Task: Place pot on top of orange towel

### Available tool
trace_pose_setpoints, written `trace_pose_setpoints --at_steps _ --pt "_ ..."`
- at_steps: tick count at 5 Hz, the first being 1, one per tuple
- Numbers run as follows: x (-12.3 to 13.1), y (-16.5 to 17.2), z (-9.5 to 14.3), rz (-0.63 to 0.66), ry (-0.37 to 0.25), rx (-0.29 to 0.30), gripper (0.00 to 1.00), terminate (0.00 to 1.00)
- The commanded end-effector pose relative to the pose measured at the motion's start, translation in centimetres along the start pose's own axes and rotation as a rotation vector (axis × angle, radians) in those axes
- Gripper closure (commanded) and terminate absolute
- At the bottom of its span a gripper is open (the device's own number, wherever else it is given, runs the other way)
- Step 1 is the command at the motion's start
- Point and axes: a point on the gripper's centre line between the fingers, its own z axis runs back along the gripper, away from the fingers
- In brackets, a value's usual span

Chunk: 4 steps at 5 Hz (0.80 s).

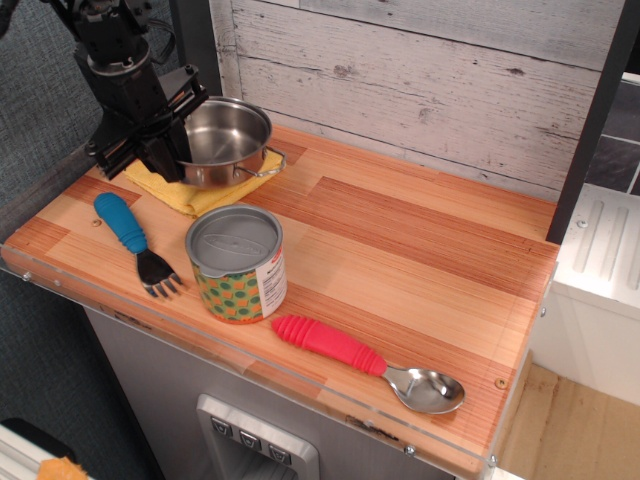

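Pot [224, 141] was sitting on the towel [190, 189], or very close above it, because that soft yellow cloth was where it had to go. I could not tell for sure if the bottom pressed the cloth, as the pot hid that spot. My gripper [172, 150] held the pot by its left rim, pinching the thin metal edge. I held the rim and not the wire handle, I think, so the pot would stay flat and not swing. One wire handle stuck out to the right, free of me.

My arm came down from the top left, over the back corner of the table [420, 250]. It leaned a little, with the black fingers pointing down at the pot's side.

The can [237, 262] stood near the front, apart from the pot. The fork [135, 243] lay just left of the can. The spoon [365, 362] lay at the front edge, well away from me. None of them was in my way
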Motion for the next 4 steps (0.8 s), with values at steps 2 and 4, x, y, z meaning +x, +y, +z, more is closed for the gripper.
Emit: trace_pose_setpoints --at_steps 2,4 --pt "1.54 -0.29 -0.83 -0.016 -0.004 0.011 1.0 0.0" --pt "1.75 -0.15 -0.85 -0.072 0.011 0.035 0.0 0.0"
